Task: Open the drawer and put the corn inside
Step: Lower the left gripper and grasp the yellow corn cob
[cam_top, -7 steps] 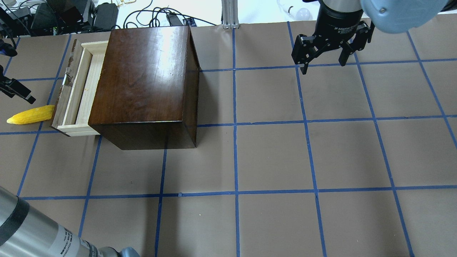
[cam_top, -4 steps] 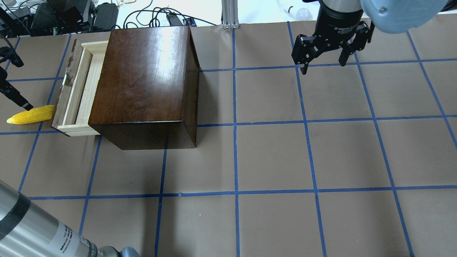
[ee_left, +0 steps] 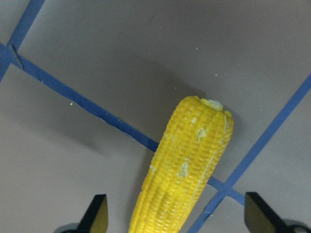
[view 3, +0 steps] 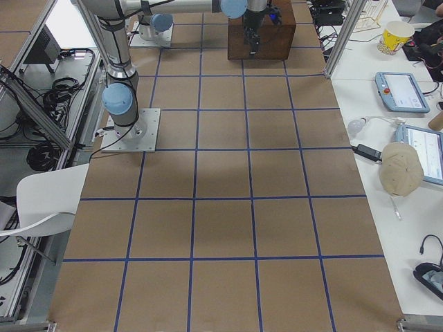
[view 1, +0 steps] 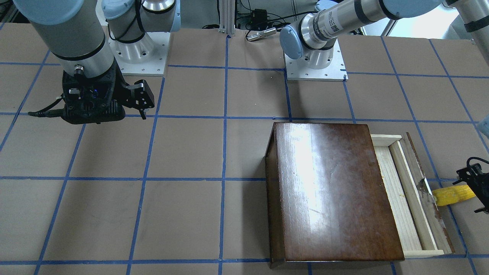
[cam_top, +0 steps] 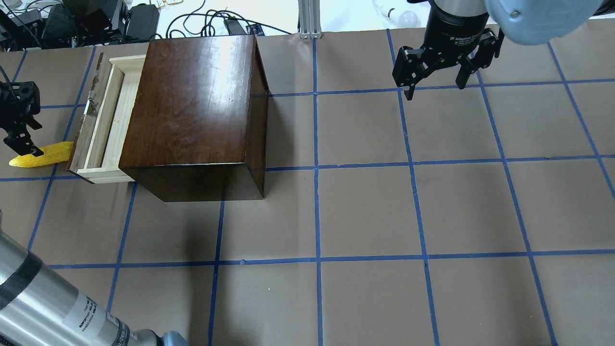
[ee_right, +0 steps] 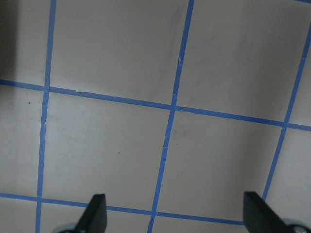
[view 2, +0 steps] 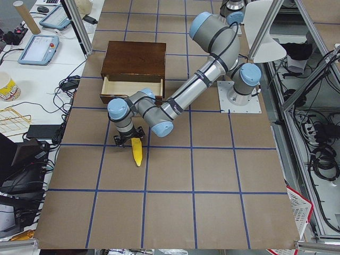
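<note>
Corn point(cam_top: 41, 156) lies flat on the worktop point(cam_top: 365, 211) at its far-left edge, outside the drawer point(cam_top: 113, 120) and just left of it. Its blunt end points toward the drawer's dark, worn front panel point(cam_top: 89, 122), with bare worktop between them, while its tapered end points left, away from the box point(cam_top: 192, 105).

The drawer is pulled partway out of the left side of the glossy brown box, so that a strip of its pale wood floor shows between the front panel and the box body. The box stands in the far-left part of the worktop.

The left fingers point(ee_left: 98, 216) are spread wide and point down over the corn. In the left wrist view one fingertip shows on either side of the cob, with a clear gap between each tip and the yellow kernels, so they grip nothing. The cob crosses a blue tape line point(ee_left: 87, 104) there, its blunt end farthest from the camera. From overhead, these fingers sit over the tapered half of the cob; their tips do not reach the worktop.

The right fingers point(cam_top: 409, 89) hang over the far-right part of the worktop, well apart from the box. They too are spread wide and are empty, with only brown paper and blue tape lines beneath them in the right wrist view.
</note>
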Controlling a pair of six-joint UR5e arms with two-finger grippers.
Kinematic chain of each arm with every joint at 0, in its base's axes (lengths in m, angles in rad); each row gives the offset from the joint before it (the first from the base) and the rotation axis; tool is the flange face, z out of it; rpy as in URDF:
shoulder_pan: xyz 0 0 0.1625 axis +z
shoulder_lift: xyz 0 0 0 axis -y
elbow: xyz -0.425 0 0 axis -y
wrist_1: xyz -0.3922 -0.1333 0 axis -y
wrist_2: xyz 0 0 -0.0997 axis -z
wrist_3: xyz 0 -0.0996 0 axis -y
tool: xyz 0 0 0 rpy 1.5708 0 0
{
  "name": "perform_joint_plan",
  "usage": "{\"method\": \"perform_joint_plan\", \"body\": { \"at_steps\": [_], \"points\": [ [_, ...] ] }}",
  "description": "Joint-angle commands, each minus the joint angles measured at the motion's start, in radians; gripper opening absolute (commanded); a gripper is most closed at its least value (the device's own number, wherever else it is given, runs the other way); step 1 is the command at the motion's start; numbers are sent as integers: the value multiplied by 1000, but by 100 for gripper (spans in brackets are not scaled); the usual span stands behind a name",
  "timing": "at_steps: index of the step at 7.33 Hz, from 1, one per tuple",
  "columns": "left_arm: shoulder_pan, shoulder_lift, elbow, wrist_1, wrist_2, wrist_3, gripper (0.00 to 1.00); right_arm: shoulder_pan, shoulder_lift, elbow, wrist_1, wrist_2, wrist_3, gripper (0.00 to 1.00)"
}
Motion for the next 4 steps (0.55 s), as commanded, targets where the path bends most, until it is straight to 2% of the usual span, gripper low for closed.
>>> {"method": "perform_joint_plan", "body": {
  "at_steps": [1, 4],
  "points": [
    [2, -5, -10, 6, -1, 151, 98, 0, 0, 0, 1, 0, 0, 100],
    [20, 12, -85, 7, -3, 216, 98, 0, 0, 0, 1, 0, 0, 100]
  ]
}}
